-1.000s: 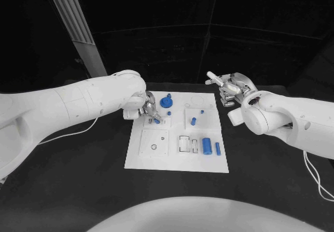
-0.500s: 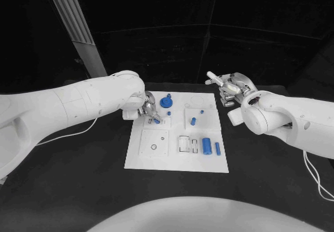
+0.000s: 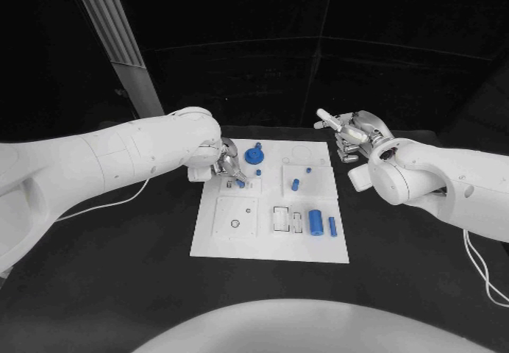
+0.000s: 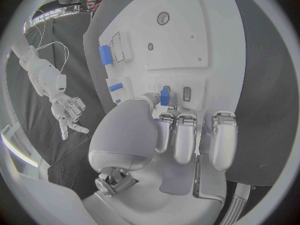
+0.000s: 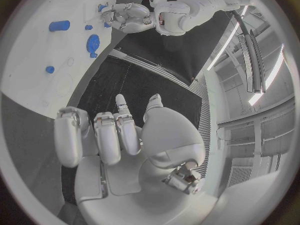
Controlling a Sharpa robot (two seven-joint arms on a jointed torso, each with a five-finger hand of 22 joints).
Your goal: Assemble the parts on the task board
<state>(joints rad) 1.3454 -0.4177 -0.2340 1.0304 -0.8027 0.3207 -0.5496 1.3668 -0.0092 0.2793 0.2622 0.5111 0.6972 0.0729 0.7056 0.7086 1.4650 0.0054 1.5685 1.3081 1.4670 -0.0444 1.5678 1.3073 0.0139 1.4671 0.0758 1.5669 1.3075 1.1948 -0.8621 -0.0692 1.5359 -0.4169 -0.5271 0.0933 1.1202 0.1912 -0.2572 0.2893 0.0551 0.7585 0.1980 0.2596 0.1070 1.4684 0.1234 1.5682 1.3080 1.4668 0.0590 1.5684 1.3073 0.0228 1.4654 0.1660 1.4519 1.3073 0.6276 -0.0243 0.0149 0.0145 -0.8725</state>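
A small blue peg-shaped part [image 4: 165,95] is pinched at the fingertips of the silver left hand [image 3: 225,166], over the upper left of the white rectangular task board [image 3: 269,246] at mid-frame on the black bench [image 3: 127,272]. Its long axis is judged roughly upright over the board. The silver right hand [image 3: 351,136] is held empty, fingers apart, off the board's upper right corner, farther from the part.

The left hand [image 3: 225,166] covered part of the board [image 3: 271,243] and hid most of a small blue part [image 4: 165,95] at its fingertips. Whether it gripped that part could not be told.
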